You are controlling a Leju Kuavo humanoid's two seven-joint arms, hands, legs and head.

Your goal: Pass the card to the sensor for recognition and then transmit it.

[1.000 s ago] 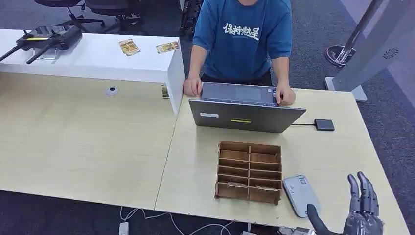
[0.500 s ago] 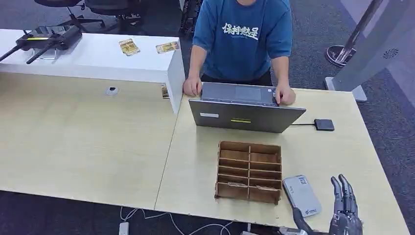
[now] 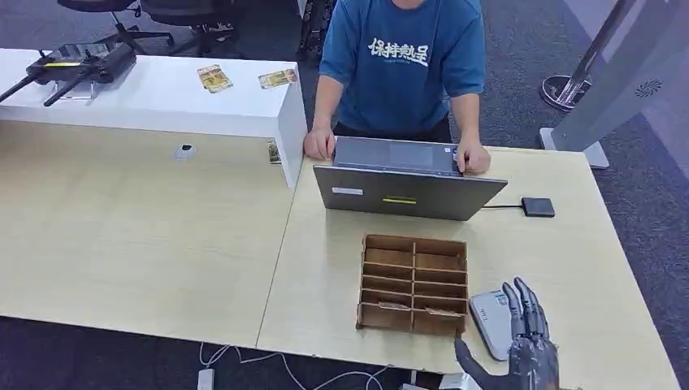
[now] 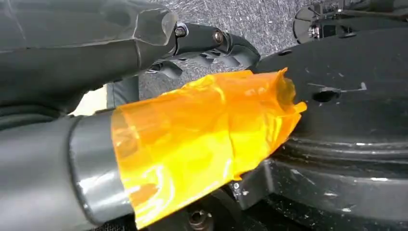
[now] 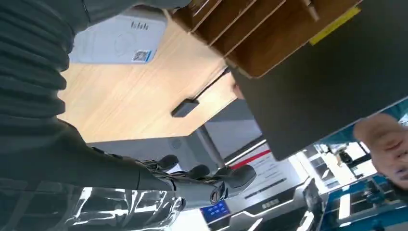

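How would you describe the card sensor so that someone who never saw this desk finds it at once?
Start at the wooden desk and find the brown compartment box in front of the laptop. The sensor lies flat just right of the box, near the desk's front edge. It is the only pale grey slab with rounded corners, partly behind the right robot hand.

On the blue T-shirt (image 3: 402, 61) of the person behind the counter (image 3: 162, 236) we see a line of white Chinese characters across the chest; they look like "保持热爱", but we cannot be sure of each one. The grey card sensor (image 3: 492, 321) near the right end of the counter's front edge carries small print and a blue-and-white square code, seen best in the right wrist view (image 5: 141, 55); we cannot read them. The laptop (image 3: 406, 191) lid has a white sticker and a yellow strip, both too small to read.
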